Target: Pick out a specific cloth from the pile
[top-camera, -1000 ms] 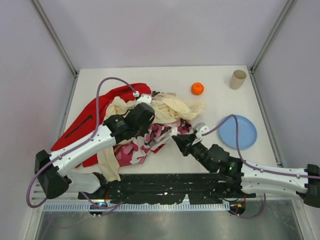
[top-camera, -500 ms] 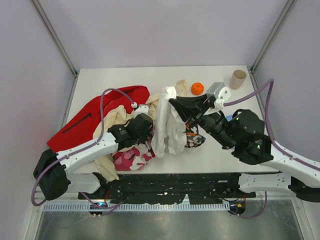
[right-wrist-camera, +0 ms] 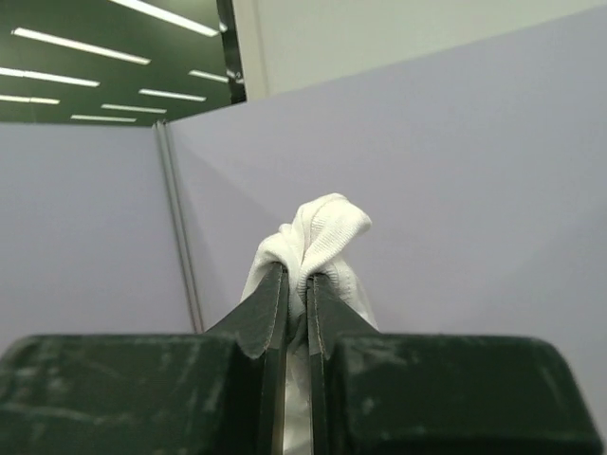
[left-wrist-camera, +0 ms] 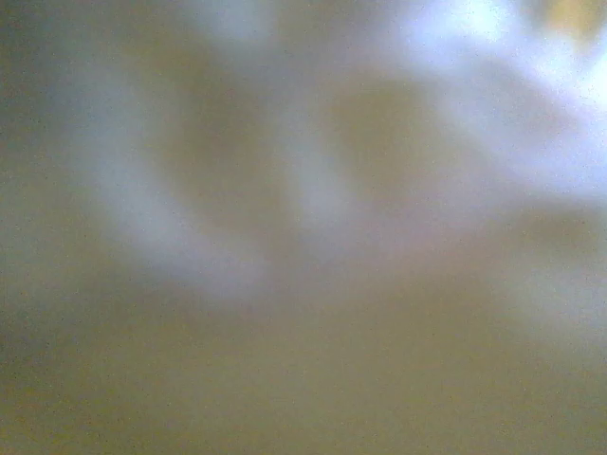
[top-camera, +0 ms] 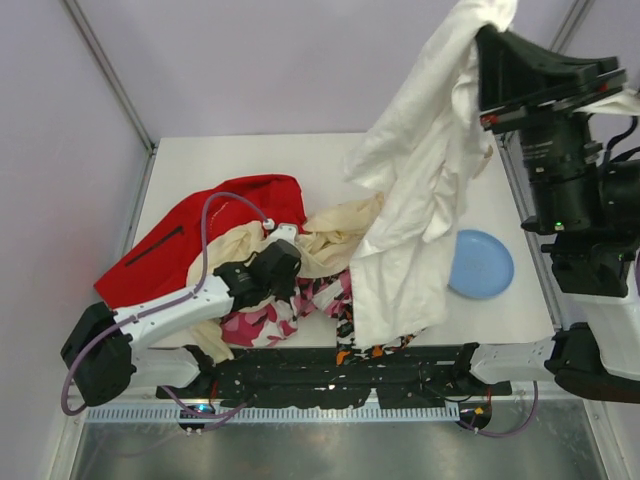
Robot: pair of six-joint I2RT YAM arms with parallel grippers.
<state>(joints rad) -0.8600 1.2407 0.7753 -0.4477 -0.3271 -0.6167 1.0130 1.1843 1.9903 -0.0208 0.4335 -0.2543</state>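
The cloth (top-camera: 420, 190) is bright white and hangs long and limp from the upper right down to the table's front edge. My right gripper (top-camera: 483, 35) is raised high and shut on its top. In the right wrist view a bunched white fold of the cloth (right-wrist-camera: 322, 227) sticks out above the closed right gripper (right-wrist-camera: 296, 277). The pile (top-camera: 300, 250) lies at centre left: a red jacket (top-camera: 225, 210), cream-yellow cloth (top-camera: 330, 225) and pink-white camouflage fabric (top-camera: 262, 322). My left gripper (top-camera: 283, 285) presses down into the pile, fingers buried. The left wrist view shows only blurred pale fabric.
A blue plate (top-camera: 485, 265) lies at the right, partly behind the hanging cloth. A bit of orange-black fabric (top-camera: 350, 350) shows under the cloth's lower end. Lilac walls enclose the table (top-camera: 250, 160) on three sides.
My right gripper has risen from the pile to high at the upper right, drawing the white cloth up and out. The left gripper has come down onto the pile.
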